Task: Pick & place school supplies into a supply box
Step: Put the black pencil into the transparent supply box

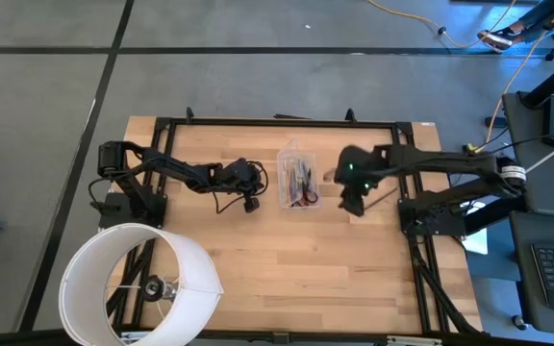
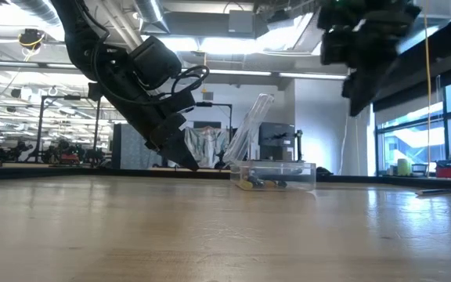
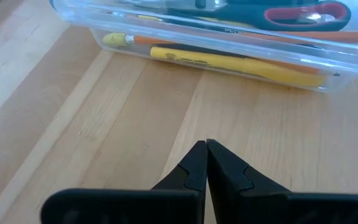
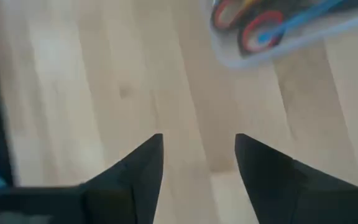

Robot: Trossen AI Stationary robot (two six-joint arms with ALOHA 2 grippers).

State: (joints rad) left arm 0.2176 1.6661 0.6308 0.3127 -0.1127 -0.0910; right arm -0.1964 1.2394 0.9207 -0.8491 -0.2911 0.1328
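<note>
Right gripper (image 4: 197,162) fingers spread, empty, raised just beside the box (image 1: 297,179); likely just freed of an item. Left gripper (image 3: 206,163) clenched on nothing, low beside the box's other side. Pens (image 3: 229,61) and scissors (image 3: 303,14) lie inside the box.

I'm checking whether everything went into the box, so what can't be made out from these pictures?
- High view: the items in the supply box are too small to count.
- Left wrist view: the picture's edge cuts off the box's far side and the scissors; the left hand is shut.
- Right wrist view: the box is blurred and cropped beyond the open right hand.
- Low view: glare on the clear wall obscures the contents.
</note>
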